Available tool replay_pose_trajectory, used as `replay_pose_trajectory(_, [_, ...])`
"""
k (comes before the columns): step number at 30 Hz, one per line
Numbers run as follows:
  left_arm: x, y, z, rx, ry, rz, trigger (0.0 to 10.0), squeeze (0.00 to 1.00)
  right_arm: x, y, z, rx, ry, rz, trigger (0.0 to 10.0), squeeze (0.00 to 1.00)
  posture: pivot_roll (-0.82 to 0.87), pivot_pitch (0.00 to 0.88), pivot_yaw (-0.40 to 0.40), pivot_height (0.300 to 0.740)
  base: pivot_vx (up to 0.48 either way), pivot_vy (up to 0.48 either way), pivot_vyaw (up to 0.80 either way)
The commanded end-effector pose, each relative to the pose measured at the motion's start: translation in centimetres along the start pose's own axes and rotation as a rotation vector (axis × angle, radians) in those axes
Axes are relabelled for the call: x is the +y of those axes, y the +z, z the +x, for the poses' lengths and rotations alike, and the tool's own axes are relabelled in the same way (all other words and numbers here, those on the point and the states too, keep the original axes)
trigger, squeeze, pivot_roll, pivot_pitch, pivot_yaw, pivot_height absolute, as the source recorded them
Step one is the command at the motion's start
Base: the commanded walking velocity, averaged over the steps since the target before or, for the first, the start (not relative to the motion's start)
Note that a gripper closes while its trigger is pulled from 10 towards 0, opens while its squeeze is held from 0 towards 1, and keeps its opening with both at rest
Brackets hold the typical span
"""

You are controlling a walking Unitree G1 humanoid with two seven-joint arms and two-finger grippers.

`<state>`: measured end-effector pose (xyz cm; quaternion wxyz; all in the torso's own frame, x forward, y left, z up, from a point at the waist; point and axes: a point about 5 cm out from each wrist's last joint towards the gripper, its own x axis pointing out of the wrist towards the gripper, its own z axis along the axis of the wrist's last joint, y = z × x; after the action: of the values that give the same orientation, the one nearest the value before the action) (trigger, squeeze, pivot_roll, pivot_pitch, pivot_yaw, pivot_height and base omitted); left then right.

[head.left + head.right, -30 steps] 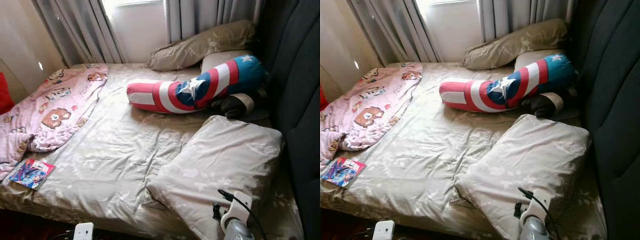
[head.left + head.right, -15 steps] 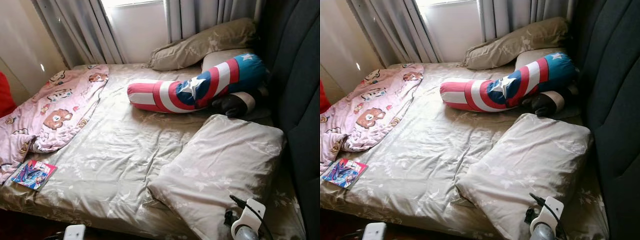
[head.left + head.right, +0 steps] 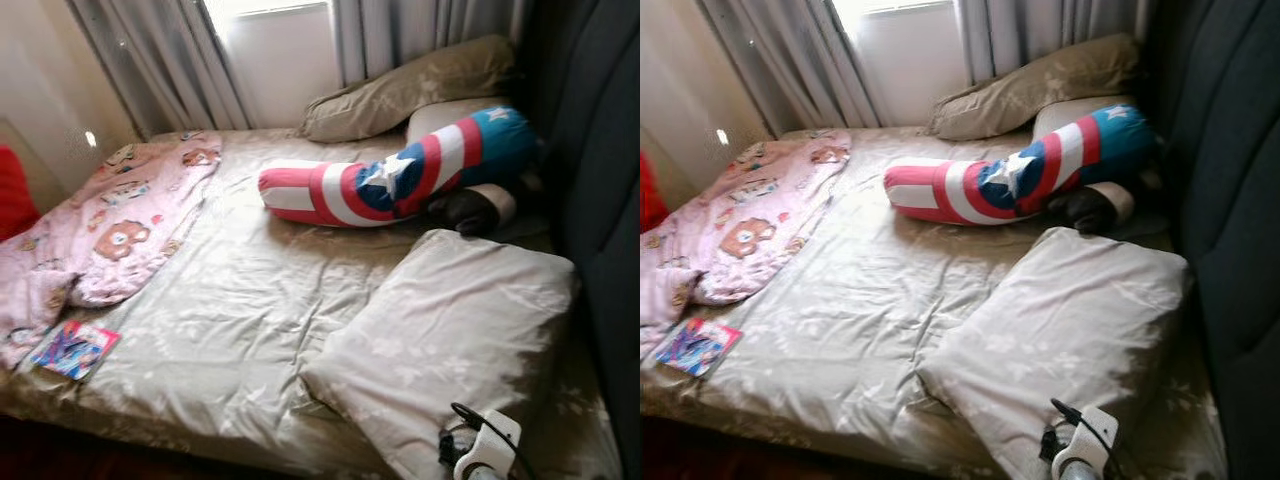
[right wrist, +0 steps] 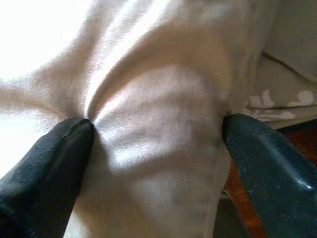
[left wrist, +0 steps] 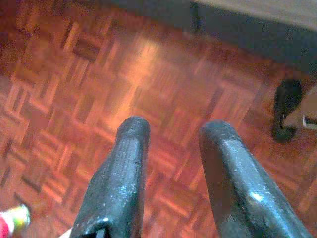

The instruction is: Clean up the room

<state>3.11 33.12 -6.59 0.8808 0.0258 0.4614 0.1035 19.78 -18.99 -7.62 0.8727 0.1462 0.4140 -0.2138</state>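
A large beige pillow (image 3: 450,325) lies askew at the near right of the bed (image 3: 230,320). My right gripper (image 4: 156,129) is open, its two black fingers (image 4: 52,158) spread wide and pressed into a bulge of the pillow's fabric near its front corner. The right wrist (image 3: 487,447) shows at the pillow's near edge. A red, white and blue star bolster (image 3: 395,180) lies across the bed further back. A pink bear-print blanket (image 3: 100,225) is rumpled at the left. My left gripper (image 5: 176,131) hangs open over the parquet floor (image 5: 99,74).
A colourful booklet (image 3: 72,349) lies near the bed's front left corner. Two beige pillows (image 3: 410,85) and a dark plush thing (image 3: 470,210) sit by the dark padded headboard (image 3: 600,180) on the right. Grey curtains (image 3: 160,60) hang behind. A dark object (image 5: 287,109) rests on the floor.
The camera has shifted a little, and the picture is now slightly blurred. The right wrist has sunk lower at the pillow's front edge. The left arm's white part dropped out of the frame.
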Motion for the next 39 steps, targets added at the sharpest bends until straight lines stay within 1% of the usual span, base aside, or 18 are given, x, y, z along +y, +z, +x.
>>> replay_pose_trajectory(1, [-0.4,-0.2,0.0,-0.014,-0.012,-0.012,10.0,0.0,0.2,-1.0,-0.2,0.041,-0.006,-0.008,10.0,0.0,0.25,0.029,0.168,0.688,0.0,0.0,0.0])
replay_pose_trajectory(5, [-2.3,-0.5,0.4,-0.022,-0.046,-0.017,10.0,0.0,-0.2,-0.5,0.0,0.029,-0.005,-0.006,10.0,0.0,0.23,0.03,0.156,0.688,0.0,0.0,0.0])
replay_pose_trajectory(7, [-3.0,0.3,0.9,-0.068,-0.034,-0.037,10.0,0.0,0.1,0.5,0.1,-0.016,0.033,-0.016,10.0,0.0,0.21,0.025,0.139,0.688,0.0,0.0,0.0])
replay_pose_trajectory(8, [-3.6,1.5,1.5,-0.119,-0.035,-0.038,10.0,0.0,0.3,1.3,0.2,-0.046,0.058,-0.025,10.0,0.0,0.21,0.013,0.121,0.688,0.0,0.0,0.0])
replay_pose_trajectory(12, [-4.7,3.9,2.6,-0.21,-0.048,-0.025,10.0,0.0,0.5,2.3,0.3,-0.079,0.089,-0.018,10.0,0.0,0.19,0.0,0.098,0.688,0.0,0.0,0.0])
replay_pose_trajectory(13, [-6.3,7.8,3.9,-0.327,-0.065,-0.015,10.0,0.0,0.6,2.9,0.4,-0.094,0.107,-0.032,10.0,0.0,0.17,0.0,0.077,0.688,0.0,0.0,0.0])
replay_pose_trajectory(14, [-7.0,10.0,4.4,-0.4,-0.077,-0.006,10.0,0.0,0.7,3.2,0.4,-0.098,0.112,-0.044,10.0,0.0,0.17,0.0,0.064,0.688,0.0,0.0,0.0])
replay_pose_trajectory(16, [-7.8,12.1,4.6,-0.469,-0.089,0.003,10.0,0.0,0.7,3.5,0.4,-0.101,0.116,-0.054,10.0,0.0,0.17,0.0,0.058,0.688,0.0,0.0,0.0])
replay_pose_trajectory(17, [-9.3,16.3,4.2,-0.645,-0.147,0.029,10.0,0.0,0.6,3.7,0.5,-0.103,0.12,-0.074,10.0,0.0,0.15,0.0,0.029,0.688,0.0,0.0,0.0])
replay_pose_trajectory(18, [-9.3,16.3,4.2,-0.645,-0.147,0.029,10.0,0.0,0.6,3.7,0.5,-0.103,0.12,-0.074,10.0,0.0,0.15,0.0,0.029,0.688,0.0,0.0,0.0])
replay_pose_trajectory(19, [-11.1,19.5,3.2,-0.779,-0.213,0.069,10.0,0.0,0.4,3.9,0.5,-0.102,0.119,-0.098,10.0,0.0,0.14,0.0,0.012,0.688,0.0,0.0,0.0])
replay_pose_trajectory(23, [-14.1,23.1,1.6,-0.919,-0.304,0.079,10.0,0.0,0.1,4.7,0.6,-0.131,0.133,-0.103,10.0,0.0,0.12,0.0,-0.007,0.688,0.0,0.0,0.0])
replay_pose_trajectory(25, [-14.5,23.6,1.4,-0.935,-0.31,0.086,10.0,0.0,0.1,4.8,0.6,-0.137,0.137,-0.105,10.0,0.0,0.12,0.0,-0.007,0.688,0.0,0.0,0.0])
replay_pose_trajectory(26, [-15.9,24.9,0.8,-0.975,-0.326,0.078,10.0,0.0,-0.1,5.4,0.6,-0.159,0.147,-0.107,10.0,0.0,0.07,0.0,-0.023,0.688,0.0,0.0,0.0])
replay_pose_trajectory(29, [-17.0,26.1,0.1,-1.011,-0.334,0.046,10.0,0.0,-0.6,6.1,0.6,-0.19,0.149,-0.098,10.0,0.0,0.04,0.0,-0.034,0.688,0.0,0.0,0.0])
replay_pose_trajectory(33, [-17.9,26.6,-0.6,-1.024,-0.345,0.034,10.0,0.0,-1.1,6.7,0.5,-0.223,0.159,-0.087,10.0,0.0,0.02,0.0,-0.049,0.688,0.0,0.0,0.0])
replay_pose_trajectory(36, [-18.5,26.9,-1.2,-1.039,-0.336,0.091,10.0,0.0,-1.6,6.9,0.5,-0.242,0.161,-0.085,10.0,0.0,0.02,0.0,-0.061,0.688,0.0,0.0,0.0])
replay_pose_trajectory(39, [-18.5,27.8,-1.7,-1.056,-0.312,0.051,10.0,0.0,-1.8,6.9,0.4,-0.256,0.173,-0.083,10.0,0.0,0.02,0.016,-0.066,0.688,0.0,0.0,0.0])
